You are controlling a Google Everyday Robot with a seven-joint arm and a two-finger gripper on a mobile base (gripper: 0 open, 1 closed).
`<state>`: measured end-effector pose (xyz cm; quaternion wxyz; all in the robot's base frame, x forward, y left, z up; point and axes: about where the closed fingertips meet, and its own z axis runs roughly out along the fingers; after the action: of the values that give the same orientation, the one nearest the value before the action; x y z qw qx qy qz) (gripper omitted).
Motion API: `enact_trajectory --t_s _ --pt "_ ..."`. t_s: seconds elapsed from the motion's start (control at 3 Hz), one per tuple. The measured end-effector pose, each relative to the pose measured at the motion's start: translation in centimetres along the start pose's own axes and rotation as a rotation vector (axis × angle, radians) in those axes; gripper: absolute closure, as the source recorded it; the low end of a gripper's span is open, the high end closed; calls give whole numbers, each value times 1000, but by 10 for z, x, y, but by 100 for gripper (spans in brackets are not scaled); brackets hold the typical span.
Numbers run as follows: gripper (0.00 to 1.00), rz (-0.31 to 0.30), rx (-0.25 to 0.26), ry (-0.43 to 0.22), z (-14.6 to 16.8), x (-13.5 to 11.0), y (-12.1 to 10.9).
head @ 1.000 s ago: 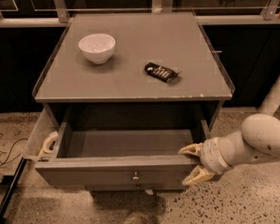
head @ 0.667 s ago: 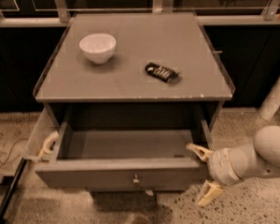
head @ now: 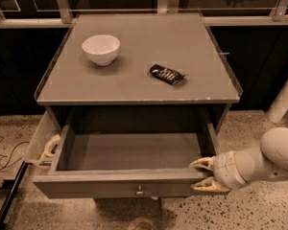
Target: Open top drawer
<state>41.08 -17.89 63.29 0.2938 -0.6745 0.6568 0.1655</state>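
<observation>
Where the front panel of the top drawer (head: 129, 153) ends on the right, the tool (head: 203, 174) sits with its fingers spread.
On a pale arm (head: 259, 161) that comes in from the right, the tool holds its two fingers apart, one by the panel's top edge and the other lower, against the panel's end; whether they press on it I cannot tell. The top drawer stands open and stretches left from the tool, showing its deep grey inside, with a small metal knob (head: 139, 191) at the panel's centre. Above it, the worktop (head: 134, 83) carries a white bowl (head: 101, 48) at the back left and a dark packet (head: 167, 74) nearer the middle, well apart.
</observation>
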Motion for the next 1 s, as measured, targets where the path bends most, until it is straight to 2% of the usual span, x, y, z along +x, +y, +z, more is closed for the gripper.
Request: enact_trajectory --t_s 0.33,0.67,1.0 --pt "85 -6 -11 -20 0 -7 11" --pt "100 -6 -11 -20 -2 -8 12" --pt "100 4 -12 -25 -4 -2 27"
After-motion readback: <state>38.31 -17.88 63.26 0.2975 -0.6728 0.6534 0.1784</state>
